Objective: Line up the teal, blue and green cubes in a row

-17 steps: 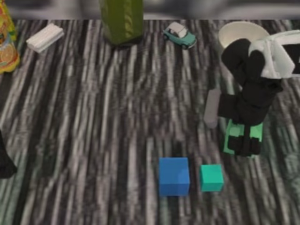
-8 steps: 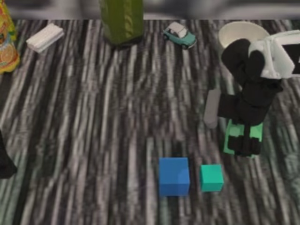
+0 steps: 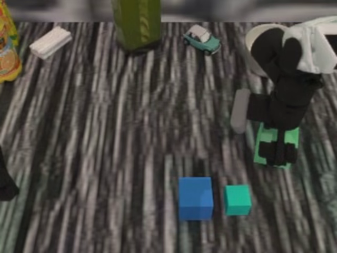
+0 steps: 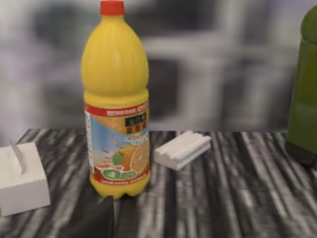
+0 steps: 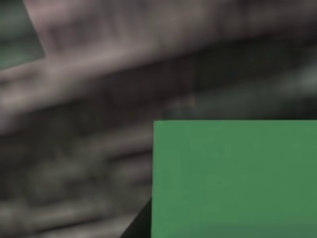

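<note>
The blue cube and the smaller teal cube sit side by side near the front of the table, a small gap between them. The larger light green cube is behind and to the right of the teal one, with my right gripper shut on it from above. In the right wrist view the green cube fills the lower right, the striped table behind it. My left gripper is parked at the table's left edge.
At the back stand an olive-green bottle, a teal toy car and a white bowl. The grey piece at the left of the right arm is part of the arm. An orange juice bottle, a white block and a white box are at the left.
My right gripper has moved a little toward the back and right, and the green cube has gone with it. The blue and teal cubes have not moved.
</note>
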Tool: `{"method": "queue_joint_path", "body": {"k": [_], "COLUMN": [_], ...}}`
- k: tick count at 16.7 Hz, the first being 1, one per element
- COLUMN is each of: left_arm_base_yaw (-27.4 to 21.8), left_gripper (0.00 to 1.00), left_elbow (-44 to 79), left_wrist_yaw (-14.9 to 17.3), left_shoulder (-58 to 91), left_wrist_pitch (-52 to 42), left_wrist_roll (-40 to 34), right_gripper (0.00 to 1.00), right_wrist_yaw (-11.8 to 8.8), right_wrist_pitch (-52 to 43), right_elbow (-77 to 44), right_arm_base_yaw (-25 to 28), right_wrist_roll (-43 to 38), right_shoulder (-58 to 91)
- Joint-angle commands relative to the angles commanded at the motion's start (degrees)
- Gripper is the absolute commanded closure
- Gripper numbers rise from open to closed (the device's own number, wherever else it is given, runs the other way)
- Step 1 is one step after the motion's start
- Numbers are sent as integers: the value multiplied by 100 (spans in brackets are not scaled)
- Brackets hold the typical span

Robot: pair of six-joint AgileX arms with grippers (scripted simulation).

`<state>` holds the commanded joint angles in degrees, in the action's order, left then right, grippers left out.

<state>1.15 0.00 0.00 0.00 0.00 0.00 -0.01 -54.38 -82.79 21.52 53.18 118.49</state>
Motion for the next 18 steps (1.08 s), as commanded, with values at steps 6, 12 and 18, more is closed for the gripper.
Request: {"method": "queue_joint_path", "body": {"k": [6, 12, 18], "left_arm_base_yaw": [0, 0, 0], "left_gripper": [0, 0, 0], "left_elbow": [0, 0, 0], "left_wrist_yaw": [0, 0, 0], "left_shoulder": [0, 0, 0], "left_wrist_pitch": [0, 0, 0], "left_wrist_roll": [0, 0, 0], "right_gripper": [100, 100, 100], "right_wrist_yaw": [-3, 2, 14], "right_wrist_pitch": [-726, -951, -1928], "right_elbow": [-427, -825, -3111], "right_arm_base_yaw": [42, 396, 2070], "right_wrist_roll": [18, -204, -1179], "right_shoulder": [-318, 9, 1206]}}
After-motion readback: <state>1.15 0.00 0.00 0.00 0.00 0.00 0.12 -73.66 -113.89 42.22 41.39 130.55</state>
